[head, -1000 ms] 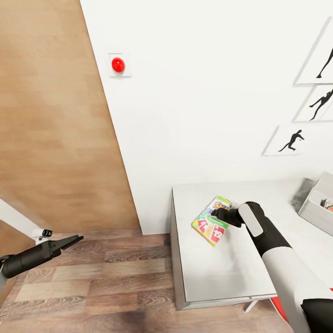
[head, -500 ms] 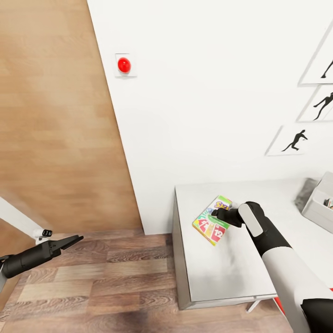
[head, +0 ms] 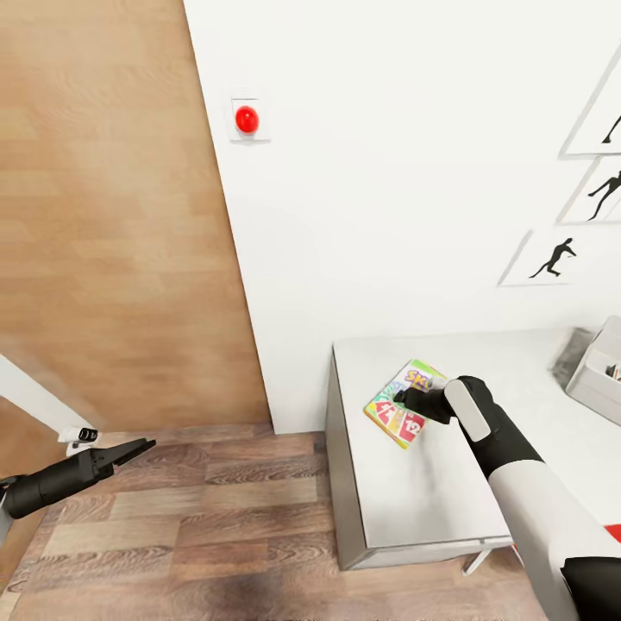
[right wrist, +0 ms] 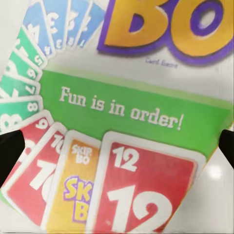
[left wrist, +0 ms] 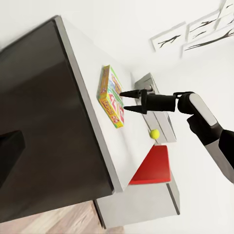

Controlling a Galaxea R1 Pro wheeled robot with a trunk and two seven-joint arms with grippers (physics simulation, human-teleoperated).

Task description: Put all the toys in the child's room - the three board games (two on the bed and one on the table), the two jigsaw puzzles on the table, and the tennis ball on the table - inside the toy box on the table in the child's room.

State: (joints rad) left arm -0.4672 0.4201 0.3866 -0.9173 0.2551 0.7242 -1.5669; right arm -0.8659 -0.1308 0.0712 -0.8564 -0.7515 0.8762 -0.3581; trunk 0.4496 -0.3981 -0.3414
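Pale table (head: 423,483) by a white wall, right hand (left wrist: 123,101) spread just above the board game (head: 399,404); left hand (head: 138,448) open and empty.

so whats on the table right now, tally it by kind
board game: 1
tennis ball: 1
toy box: 1
total: 3
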